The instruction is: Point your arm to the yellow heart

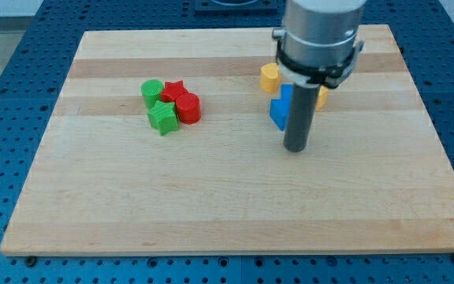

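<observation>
Just my tip below blue block

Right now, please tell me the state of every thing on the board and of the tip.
my tip: on the bare board, just below the blue block.
blue block: partly hidden by the rod.
yellow block: free, left of the arm; shape unclear.
second yellow block: mostly hidden behind the arm.
green cylinder, red star, red cylinder, green star: clustered together, far left of the tip.

The yellow block lies flat near the board's top edge, shape unclear.
</observation>
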{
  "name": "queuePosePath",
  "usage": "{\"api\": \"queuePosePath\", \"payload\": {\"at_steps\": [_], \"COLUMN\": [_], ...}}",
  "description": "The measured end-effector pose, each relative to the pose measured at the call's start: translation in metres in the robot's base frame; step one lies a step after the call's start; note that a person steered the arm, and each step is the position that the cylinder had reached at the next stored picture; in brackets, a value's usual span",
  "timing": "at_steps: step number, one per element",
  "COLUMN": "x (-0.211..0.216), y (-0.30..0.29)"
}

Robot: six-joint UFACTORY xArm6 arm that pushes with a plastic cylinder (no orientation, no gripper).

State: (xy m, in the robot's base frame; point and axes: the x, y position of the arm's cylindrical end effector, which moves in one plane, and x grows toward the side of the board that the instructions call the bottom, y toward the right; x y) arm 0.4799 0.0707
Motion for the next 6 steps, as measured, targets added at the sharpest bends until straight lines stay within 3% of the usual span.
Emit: {"api": "queuePosePath", "payload": {"at_steps": [1,4,6], "x": [-0.013,-0.118,-0.186], "y": [-0.031,-0.072,-0.065]}}
